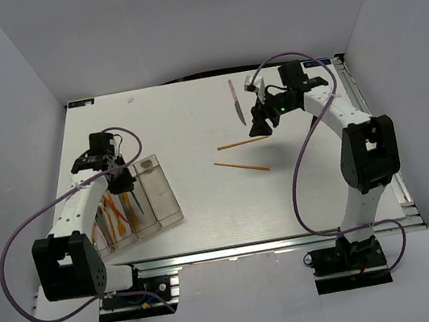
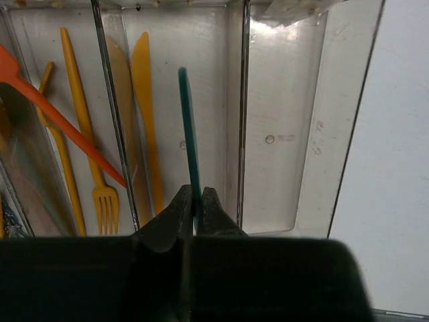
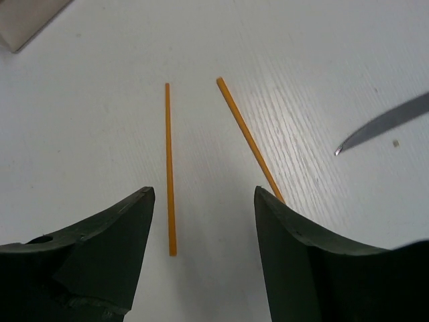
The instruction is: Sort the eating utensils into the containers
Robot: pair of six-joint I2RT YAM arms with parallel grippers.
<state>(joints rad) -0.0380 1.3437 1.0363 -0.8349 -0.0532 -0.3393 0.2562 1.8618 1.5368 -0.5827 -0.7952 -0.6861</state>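
The clear bins (image 1: 159,192) stand at the left. My left gripper (image 1: 123,180) hangs over them. In the left wrist view it (image 2: 196,200) is shut on a teal utensil (image 2: 188,127), held edge-on over a bin with an orange knife (image 2: 145,114). The bin to the left holds orange forks (image 2: 83,127) and a red-orange piece (image 2: 57,115). My right gripper (image 1: 260,127) is open above two orange sticks (image 1: 242,143) (image 1: 241,166) on the table. In the right wrist view it (image 3: 204,196) straddles the sticks (image 3: 169,168) (image 3: 247,137). The dark-bladed knife (image 1: 235,102) lies behind it.
The rightmost bin (image 2: 288,134) holds nothing. The knife's tip (image 3: 382,125) shows right of the sticks. White walls enclose the table on three sides. Cables loop from both arms.
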